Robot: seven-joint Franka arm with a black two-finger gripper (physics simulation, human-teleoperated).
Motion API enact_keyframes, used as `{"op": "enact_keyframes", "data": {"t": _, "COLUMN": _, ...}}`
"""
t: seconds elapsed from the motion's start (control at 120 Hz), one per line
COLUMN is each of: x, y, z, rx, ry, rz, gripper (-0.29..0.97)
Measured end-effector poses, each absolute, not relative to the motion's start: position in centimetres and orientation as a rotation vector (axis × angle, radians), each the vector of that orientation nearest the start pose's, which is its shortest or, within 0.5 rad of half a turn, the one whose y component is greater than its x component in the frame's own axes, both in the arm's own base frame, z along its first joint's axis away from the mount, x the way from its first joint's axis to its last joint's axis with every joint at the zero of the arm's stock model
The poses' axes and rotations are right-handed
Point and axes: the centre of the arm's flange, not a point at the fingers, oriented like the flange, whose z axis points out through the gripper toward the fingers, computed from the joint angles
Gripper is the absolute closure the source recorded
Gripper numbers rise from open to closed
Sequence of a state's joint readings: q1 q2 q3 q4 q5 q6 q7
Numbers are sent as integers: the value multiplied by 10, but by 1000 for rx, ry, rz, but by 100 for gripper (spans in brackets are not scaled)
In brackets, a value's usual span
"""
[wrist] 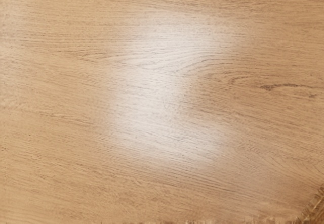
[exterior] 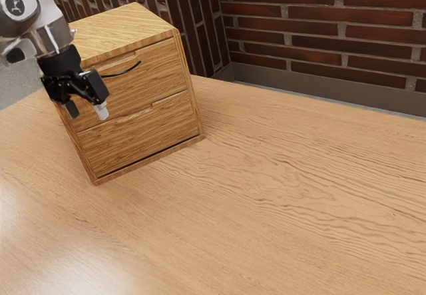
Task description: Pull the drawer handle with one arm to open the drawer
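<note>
Jaws stand apart, roughly mid-open, nothing between them; gripper (exterior: 86,113) holds nothing; one of the fingers (exterior: 101,112) has a pale tip, the other is dark.

Gripper hangs in front of the small wooden cabinet (exterior: 133,88), toward the exterior view's left end of its front and about level with the seam between the two drawer fronts; whether it touches the wood I can't tell.

Drawer handle (exterior: 123,70) is a thin dark curved bar on the top drawer (exterior: 146,75), up and toward the exterior view's right of the gripper, near it but apart; no finger is on it.

Progress, my read: approach stage only; top drawer looks flush with the cabinet face, so not opened; left to do is line the jaws up on the handle, close on it, and pull outward; essentially the whole task.

Lower drawer (exterior: 140,132) also looks shut; any handle on it is too faint to call.

Counts: one arm (exterior: 40,28); one gripper, two fingers; one cabinet; two drawer fronts; one clearly visible handle.

Cabinet stands on a wood-grain table (exterior: 279,195), brick wall (exterior: 319,28) behind; wrist view looks down on bare tabletop (wrist: 152,107) with a glare patch.
</note>
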State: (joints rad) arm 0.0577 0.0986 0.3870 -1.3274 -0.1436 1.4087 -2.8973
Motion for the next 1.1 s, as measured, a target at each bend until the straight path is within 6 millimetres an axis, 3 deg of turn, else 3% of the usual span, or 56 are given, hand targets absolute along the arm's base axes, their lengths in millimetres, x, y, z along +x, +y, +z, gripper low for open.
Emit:
{"op": "enact_keyframes", "data": {"t": 0.092, "x": 533, "y": 195, "z": 672, "rx": -215, "ry": 3107, "rz": -158, "gripper": 0}}
{"op": "enact_keyframes", "data": {"t": 0.267, "x": 528, "y": 207, "z": 673, "rx": -249, "ry": 3098, "rz": -165, "gripper": 0}}
{"op": "enact_keyframes", "data": {"t": 0.4, "x": 524, "y": 197, "z": 704, "rx": -214, "ry": 3048, "rz": -121, "gripper": 0}}
{"op": "enact_keyframes", "data": {"t": 0.425, "x": 520, "y": 193, "z": 721, "rx": -200, "ry": 3023, "rz": -88, "gripper": 0}}
{"op": "enact_keyframes", "data": {"t": 0.508, "x": 493, "y": 149, "z": 795, "rx": -77, "ry": 2909, "rz": 58, "gripper": 0}}
{"op": "enact_keyframes", "data": {"t": 0.567, "x": 484, "y": 114, "z": 818, "rx": 22, "ry": 2874, "rz": 122, "gripper": 0}}
{"op": "enact_keyframes", "data": {"t": 0.65, "x": 495, "y": 69, "z": 815, "rx": 141, "ry": 2888, "rz": 230, "gripper": 0}}
{"op": "enact_keyframes", "data": {"t": 0.775, "x": 526, "y": -1, "z": 786, "rx": 331, "ry": 2923, "rz": 298, "gripper": 0}}
{"op": "enact_keyframes", "data": {"t": 0.825, "x": 533, "y": -17, "z": 777, "rx": 376, "ry": 2932, "rz": 317, "gripper": 0}}
{"op": "enact_keyframes", "data": {"t": 0.883, "x": 538, "y": -8, "z": 771, "rx": 352, "ry": 2948, "rz": 331, "gripper": 0}}
{"op": "enact_keyframes", "data": {"t": 1.0, "x": 539, "y": 54, "z": 759, "rx": 189, "ry": 3006, "rz": 354, "gripper": 0}}
{"op": "enact_keyframes", "data": {"t": 1.1, "x": 506, "y": 77, "z": 761, "rx": 145, "ry": 3007, "rz": 342, "gripper": 0}}
